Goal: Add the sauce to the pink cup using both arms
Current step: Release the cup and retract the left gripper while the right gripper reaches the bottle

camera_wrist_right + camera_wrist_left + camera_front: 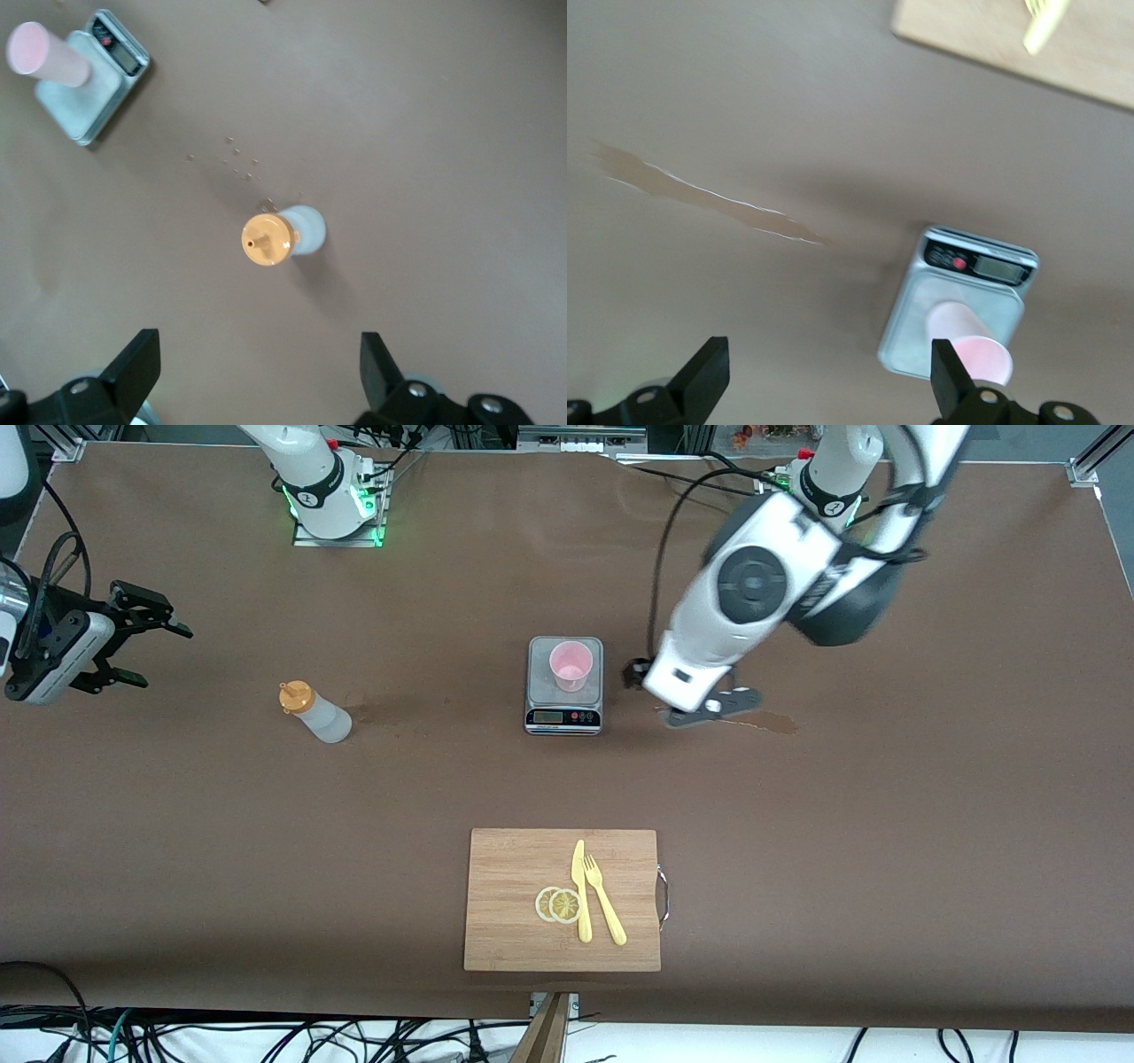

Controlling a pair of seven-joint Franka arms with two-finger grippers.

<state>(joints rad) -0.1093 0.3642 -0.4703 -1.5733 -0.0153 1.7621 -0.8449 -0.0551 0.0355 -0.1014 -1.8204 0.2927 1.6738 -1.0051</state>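
Both grippers gape empty, left gripper (700, 695) just beside the scale (564, 717) bearing the cup (570, 665), right gripper (133, 638) near the table's end, sauce (314, 712) ungrasped, pouring undone.

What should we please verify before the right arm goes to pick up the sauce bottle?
1. Pink cup upright on the scale: ok.
2. Sauce bottle upright, orange cap on: ok.
3. Right end effector open, holding nothing: ok.
4. Left end effector open, beside the scale, off the cup: ok.
5. Sauce already in the cup: cannot tell.
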